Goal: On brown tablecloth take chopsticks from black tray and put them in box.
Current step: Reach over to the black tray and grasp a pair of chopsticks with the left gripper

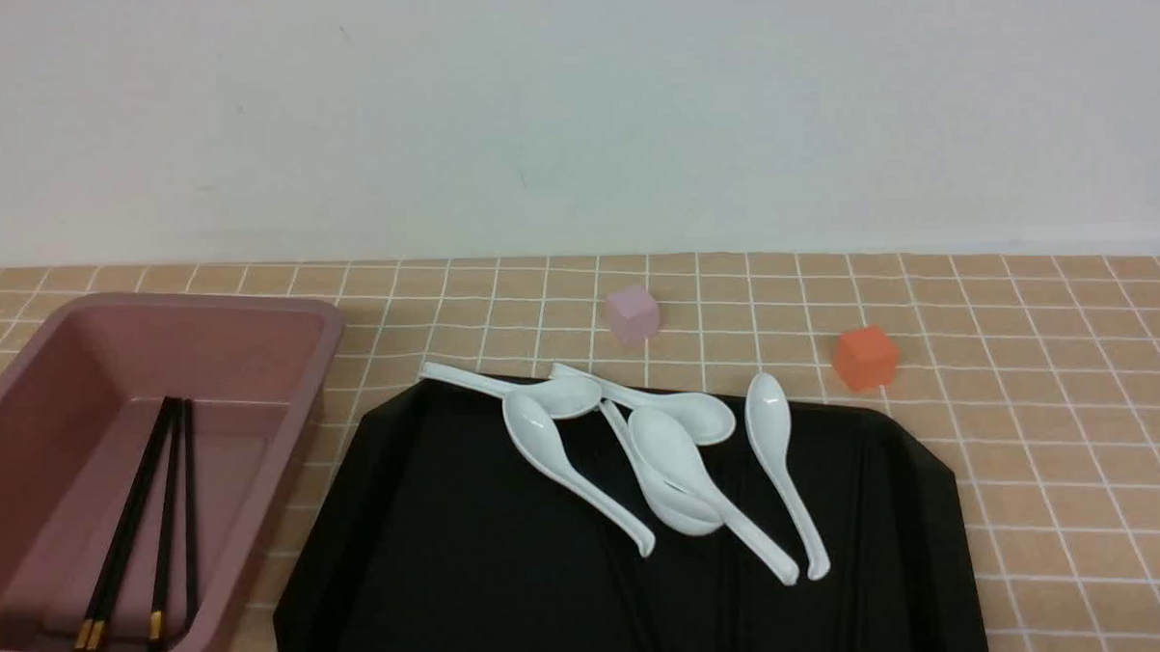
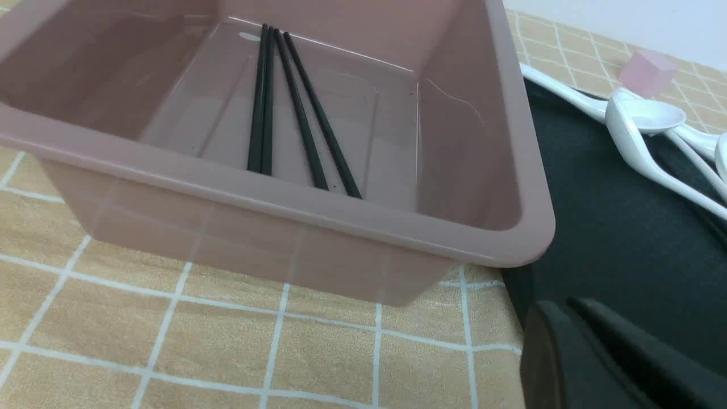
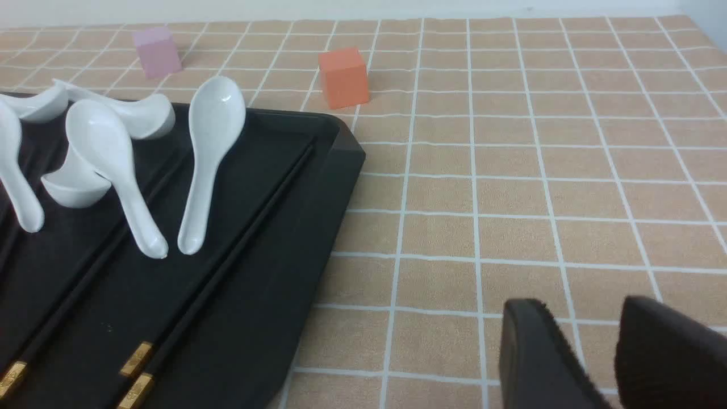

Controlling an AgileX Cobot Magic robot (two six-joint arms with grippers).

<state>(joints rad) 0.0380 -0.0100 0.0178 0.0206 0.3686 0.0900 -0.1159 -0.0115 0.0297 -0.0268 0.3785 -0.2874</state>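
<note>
- Looks about midway: some chopsticks lie in the box, and more sit on the black tray beside the spoons.
- Right gripper hovers over the brown tablecloth with jaws apart and empty; the left gripper hovers shut.
- Next, I'd guess: move over the tray and pinch a stick.

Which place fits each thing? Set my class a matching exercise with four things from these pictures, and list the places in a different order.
Things:
1. spoons
2. orange cube
3. box
4. pink cube

Places:
a. left of the tray, holding chopsticks
b. lying on the tray
c. on the cloth, beyond the tray's far right corner
d. on the cloth, beyond the middle of the tray's far edge

Pairs: 1-b, 2-c, 3-a, 4-d
</note>
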